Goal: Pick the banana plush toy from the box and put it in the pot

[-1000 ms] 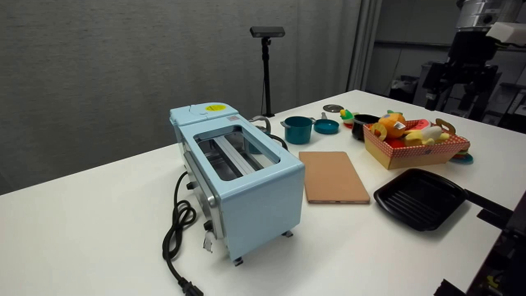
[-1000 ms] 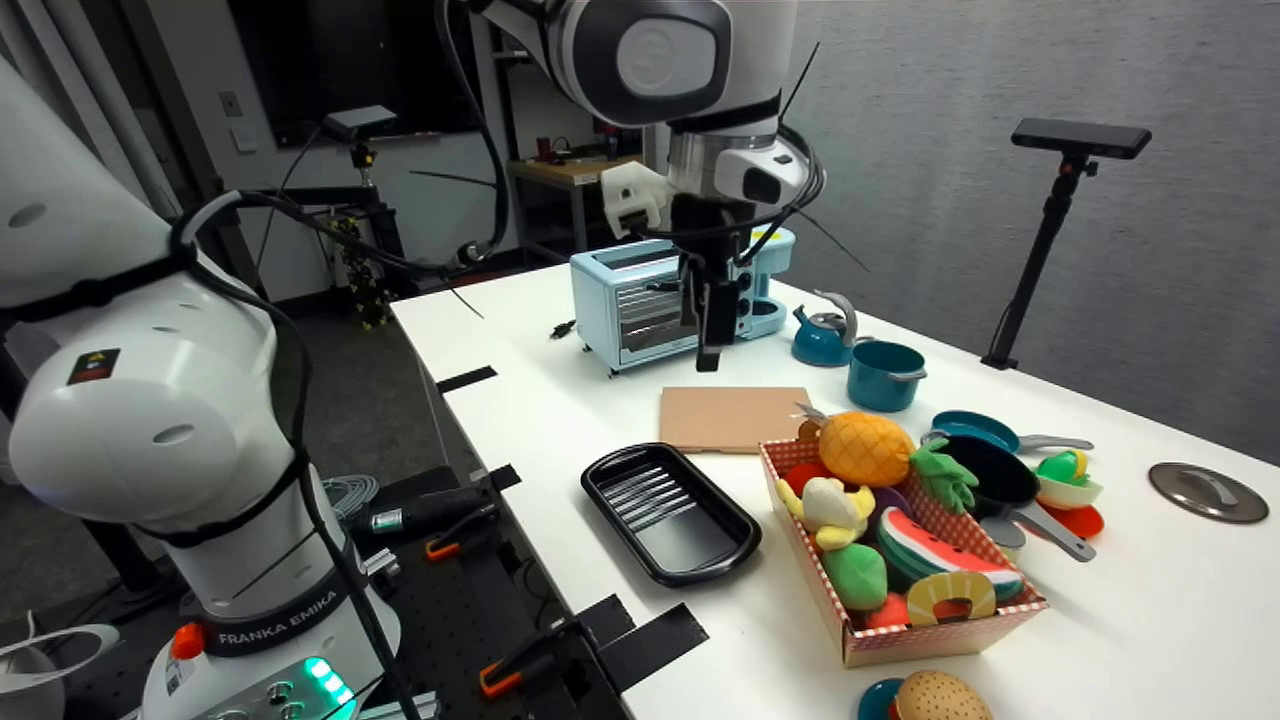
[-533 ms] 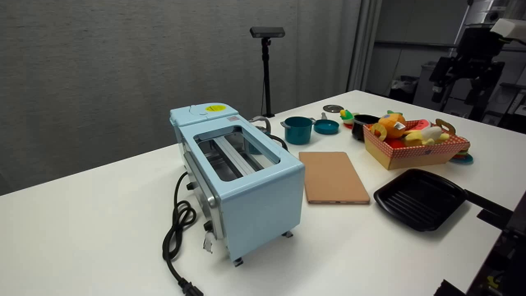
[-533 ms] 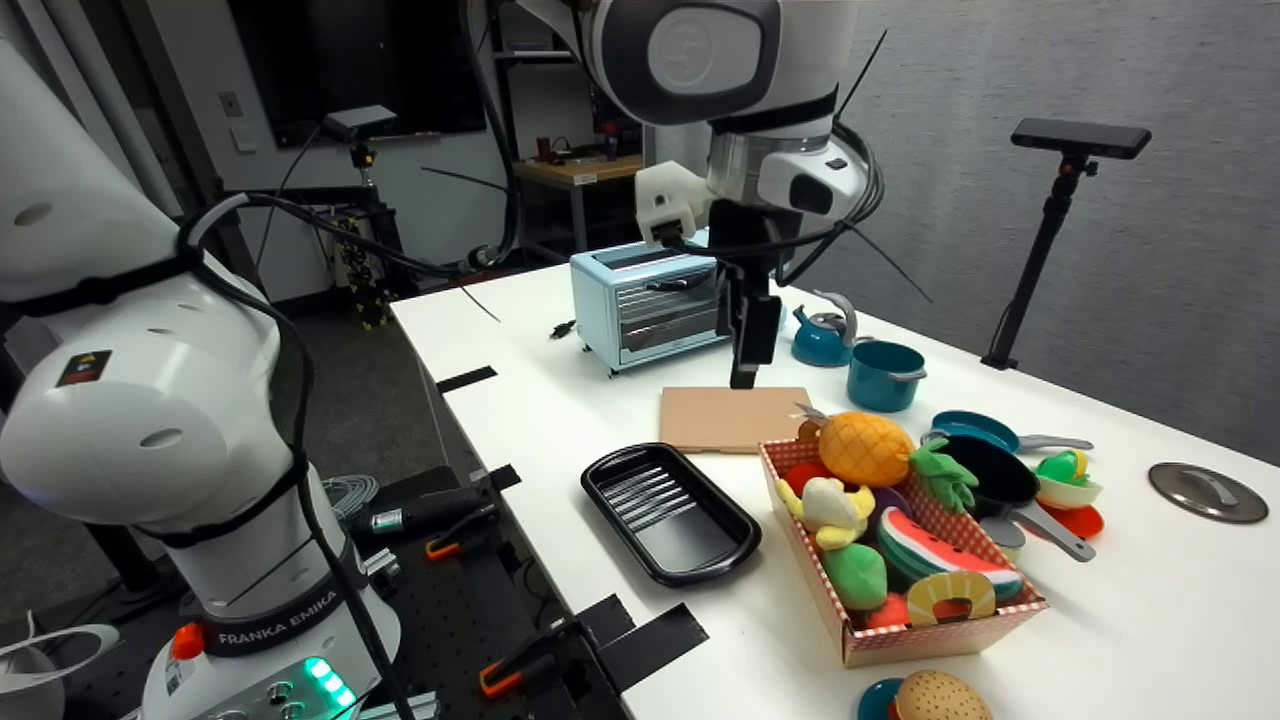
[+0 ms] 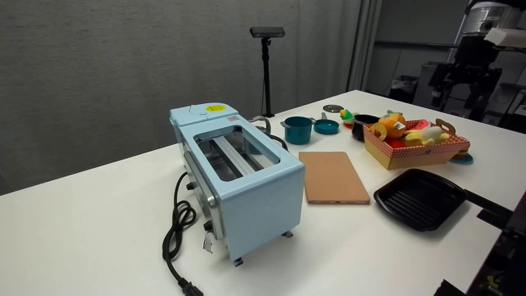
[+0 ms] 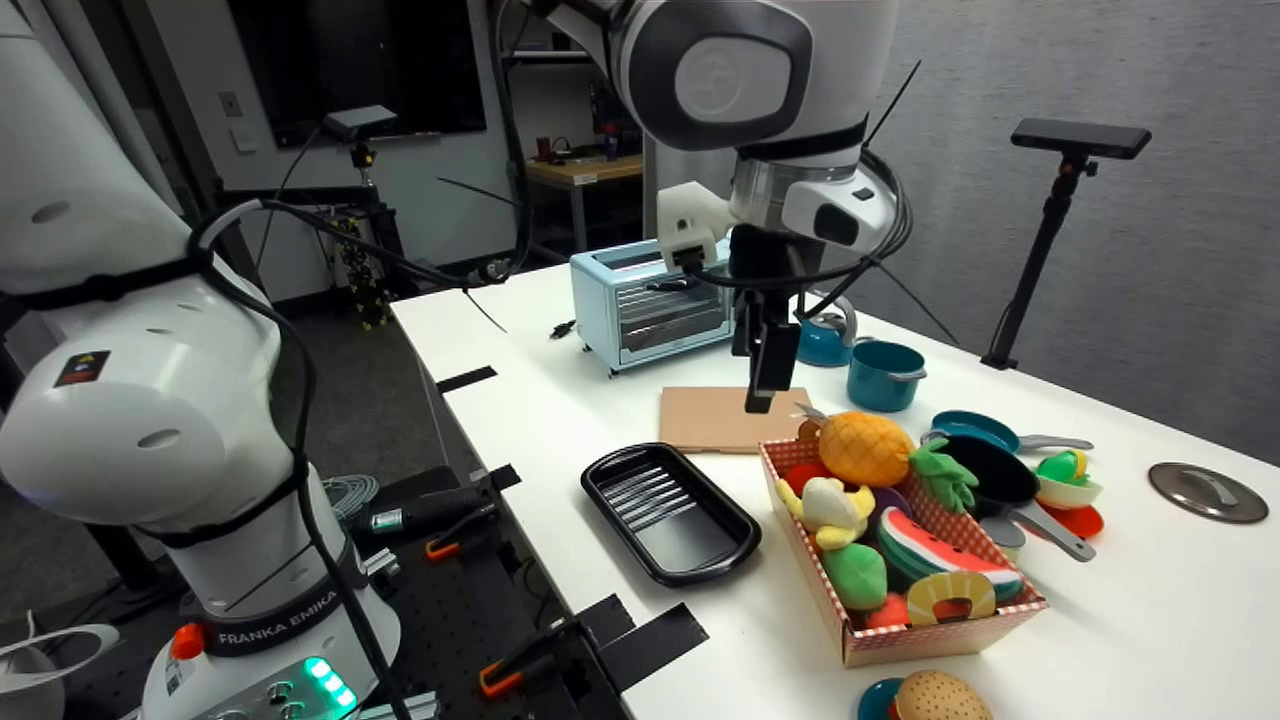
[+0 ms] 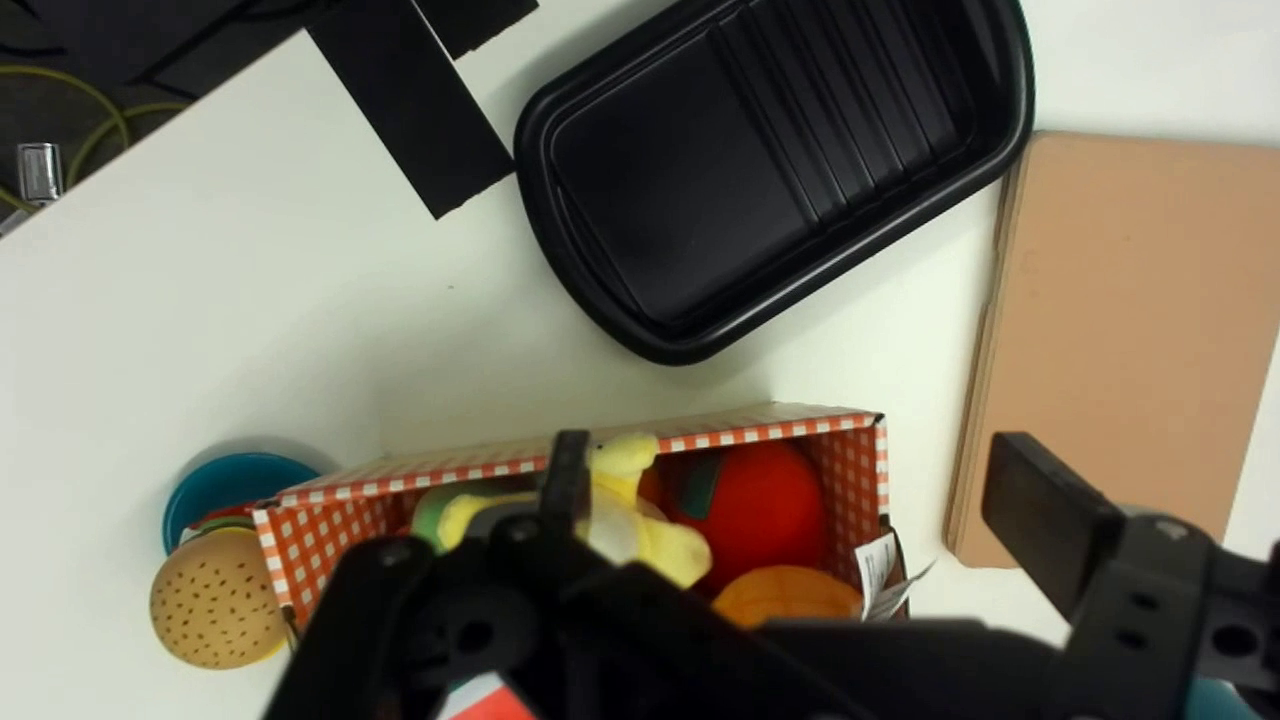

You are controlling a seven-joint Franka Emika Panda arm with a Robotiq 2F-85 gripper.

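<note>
I am holding my Franka arm bent, its end pointing down, higher than the gingham-trimmed box. My gripper is hanging with its jaws wide apart, nothing between them. The peeled-banana plush is lying inside the box, on top, beside a long wall. I am judging it light, soft, hardly slippery and hard to damage, so I am favouring a squeeze across its thick pale middle, avoiding the floppy peel flaps.
</note>
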